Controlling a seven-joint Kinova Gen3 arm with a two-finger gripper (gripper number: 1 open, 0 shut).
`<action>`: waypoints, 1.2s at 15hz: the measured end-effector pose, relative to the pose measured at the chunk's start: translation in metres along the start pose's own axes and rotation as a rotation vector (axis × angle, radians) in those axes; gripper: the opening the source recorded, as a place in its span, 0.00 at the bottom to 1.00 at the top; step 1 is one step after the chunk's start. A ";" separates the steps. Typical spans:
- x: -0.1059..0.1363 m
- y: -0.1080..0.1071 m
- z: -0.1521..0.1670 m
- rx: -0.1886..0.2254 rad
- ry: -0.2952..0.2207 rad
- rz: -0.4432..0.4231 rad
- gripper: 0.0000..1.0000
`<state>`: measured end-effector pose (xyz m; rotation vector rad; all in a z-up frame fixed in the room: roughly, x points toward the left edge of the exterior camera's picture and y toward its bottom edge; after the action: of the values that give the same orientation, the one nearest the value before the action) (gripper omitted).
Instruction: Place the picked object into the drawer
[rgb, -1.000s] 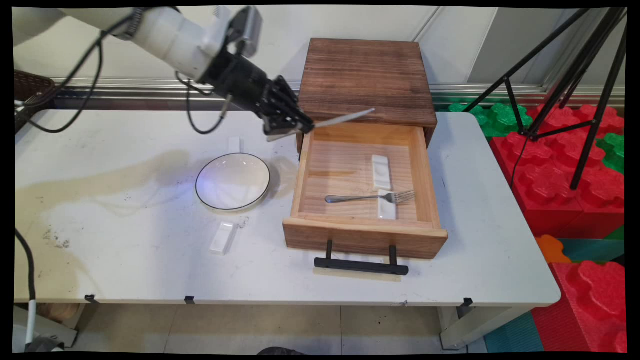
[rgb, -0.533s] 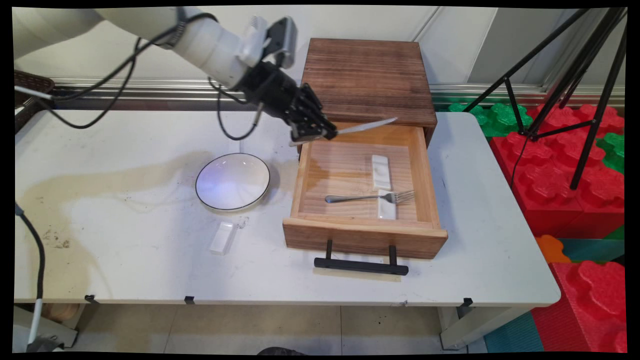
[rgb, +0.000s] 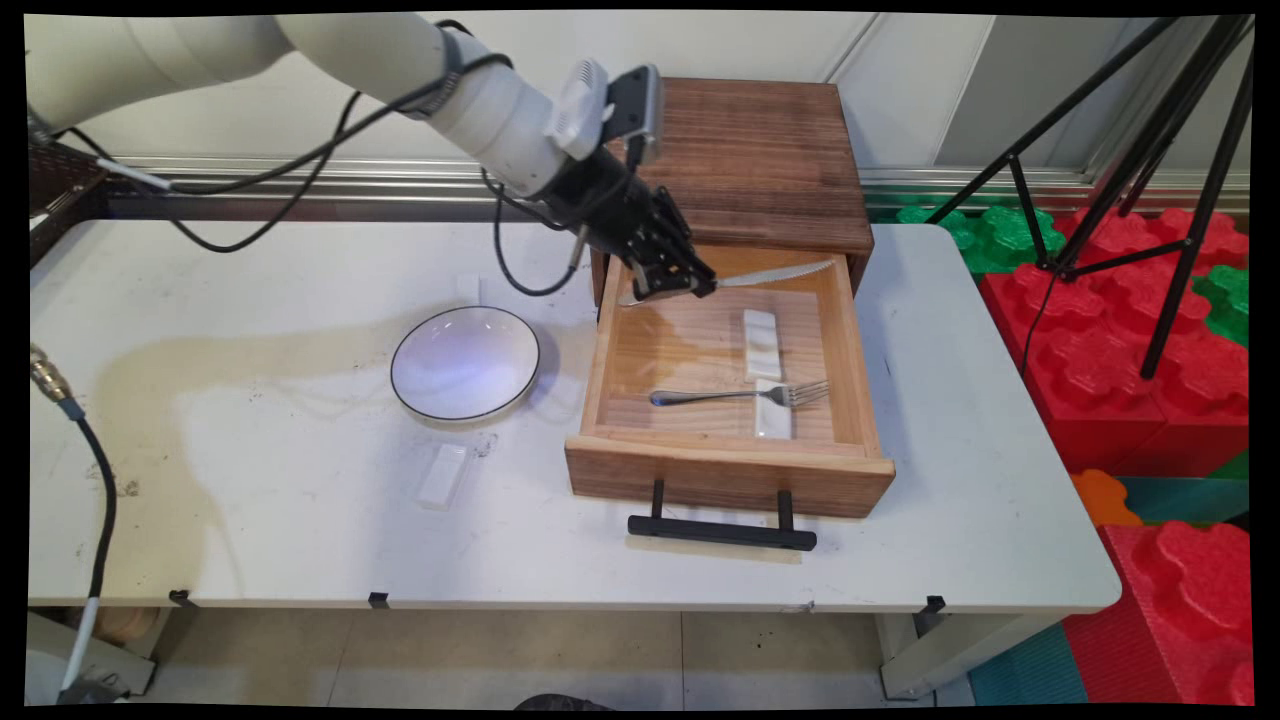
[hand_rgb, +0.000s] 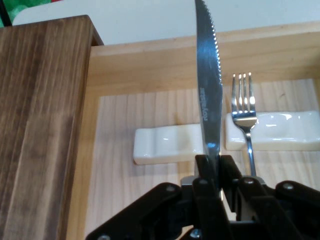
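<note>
White arm is extended from the upper left of the main view, sloped down and to the right, with black cables hung beneath it. A wrist-mounted camera block is seen on top of the last white link. Black two-finger gripper (rgb: 678, 287) is pitched downward and to the right, held clear above what lies below it. In the hand view the gripper (hand_rgb: 214, 165) is seen with its black linkage risen from the bottom edge and its fingers (hand_rgb: 231, 167) pressed together on a thin metal blade, which is clamped on edge between them and projected straight ahead along the gripper axis.
</note>
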<state>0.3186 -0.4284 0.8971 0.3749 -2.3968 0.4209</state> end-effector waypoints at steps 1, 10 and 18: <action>0.001 -0.001 0.007 -0.002 -0.007 0.004 0.00; -0.006 -0.009 0.064 -0.014 -0.058 0.041 0.00; -0.025 -0.019 0.095 -0.011 -0.091 0.044 0.00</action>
<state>0.2901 -0.4787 0.8155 0.3435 -2.4990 0.4184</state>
